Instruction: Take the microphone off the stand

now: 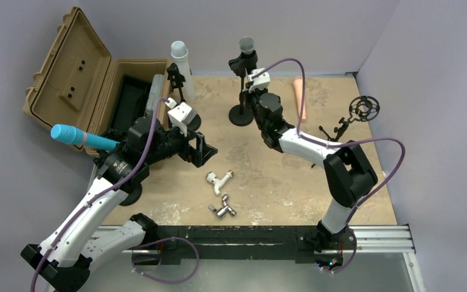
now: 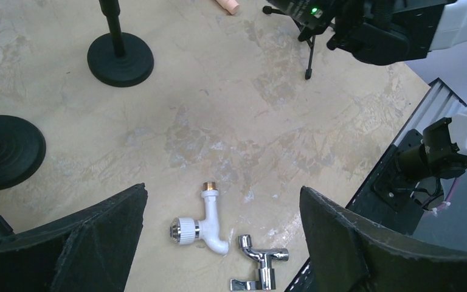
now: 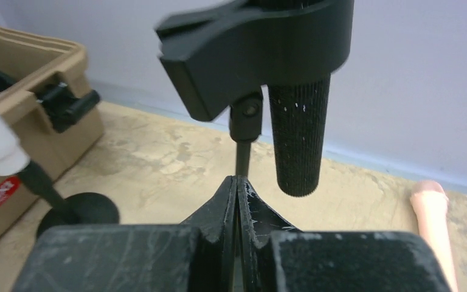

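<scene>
I'm watching my right gripper (image 3: pixel 237 182) shut on nothing in front of the stand pole (image 3: pixel 242 157) beneath the microphone (image 3: pixel 298 134), clipped at top centre, my left gripper (image 2: pixel 222 193) hanging open, so no sideways pull is risking toppling anything

left arm (image 1: pixel 91 207): white shells on the long links, black joint housings, black base block
right arm (image 1: pixel 307 146): same white-and-black build; small green light (image 2: pixel 314 11) lit on a black housing
cables (image 1: pixel 292 61): purple-grey, one looped along each arm
wrist blocks (image 1: pixel 182 114): white, boxy, one behind each gripper
left gripper (image 2: pixel 222 191): black
left fingers (image 2: pixel 97 243): broad, wedge-shaped, matte black, rough frayed edges
right gripper (image 3: pixel 237 182): black
right fingers (image 3: pixel 261 213): scuffed black, white scratches and specks
</scene>
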`<act>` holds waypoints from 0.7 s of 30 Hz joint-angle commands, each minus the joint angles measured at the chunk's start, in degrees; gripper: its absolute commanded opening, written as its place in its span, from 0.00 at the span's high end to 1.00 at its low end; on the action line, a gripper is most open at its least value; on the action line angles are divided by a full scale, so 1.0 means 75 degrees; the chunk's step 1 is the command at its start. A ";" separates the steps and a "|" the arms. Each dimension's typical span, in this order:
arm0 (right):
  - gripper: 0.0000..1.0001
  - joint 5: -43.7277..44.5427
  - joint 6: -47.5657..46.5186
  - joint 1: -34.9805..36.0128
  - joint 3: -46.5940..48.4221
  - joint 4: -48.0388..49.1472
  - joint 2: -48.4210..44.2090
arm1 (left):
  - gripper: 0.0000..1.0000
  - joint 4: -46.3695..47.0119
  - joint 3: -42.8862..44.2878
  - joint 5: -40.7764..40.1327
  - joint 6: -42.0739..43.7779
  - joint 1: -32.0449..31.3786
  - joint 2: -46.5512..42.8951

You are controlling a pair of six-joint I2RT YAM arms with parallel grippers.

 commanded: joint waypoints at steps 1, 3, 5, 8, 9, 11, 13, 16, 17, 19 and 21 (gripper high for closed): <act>1.00 -0.0944 -0.0059 -0.0001 -0.0184 0.0362 -0.0801 | 0.07 0.0294 0.0223 0.0191 -0.0008 -0.0046 0.0124; 0.88 -0.1127 0.0065 -0.0061 -0.0214 0.0126 -0.1078 | 0.08 0.0298 0.0232 0.0211 -0.0026 -0.0043 0.0151; 0.63 -0.1249 0.0254 -0.0128 -0.0221 -0.0058 -0.1404 | 0.08 0.0307 0.0229 0.0213 -0.0023 -0.0048 0.0152; 0.35 -0.1497 0.0524 -0.0260 0.0053 -0.0392 -0.1714 | 0.08 0.0304 0.0225 0.0195 -0.0021 -0.0051 0.0155; 0.29 -0.1518 0.0597 -0.0280 0.0303 -0.0563 -0.1709 | 0.08 0.0306 0.0225 0.0209 -0.0030 -0.0049 0.0164; 0.21 -0.1538 0.0640 -0.0312 0.1093 -0.0977 -0.1513 | 0.08 0.0316 0.0225 0.0243 -0.0033 -0.0052 0.0172; 0.13 -0.1311 0.0714 -0.0334 0.2069 -0.1612 -0.1042 | 0.08 0.0316 0.0236 0.0267 -0.0036 -0.0044 0.0179; 0.05 -0.1139 0.0576 -0.0332 0.3437 -0.2326 -0.0228 | 0.08 0.0296 0.0237 0.0242 -0.0030 -0.0046 0.0169; 0.03 -0.1094 0.0542 -0.0334 0.3836 -0.2529 0.0018 | 0.08 0.0290 0.0242 0.0222 -0.0014 -0.0043 0.0155; 0.03 -0.0715 0.0540 -0.0333 0.4563 -0.2955 0.0564 | 0.07 0.0270 0.0248 0.0168 0.0012 -0.0053 0.0140; 0.03 -0.0496 0.0454 -0.0332 0.5129 -0.3221 0.0904 | 0.07 0.0259 0.0240 0.0134 0.0024 -0.0044 0.0114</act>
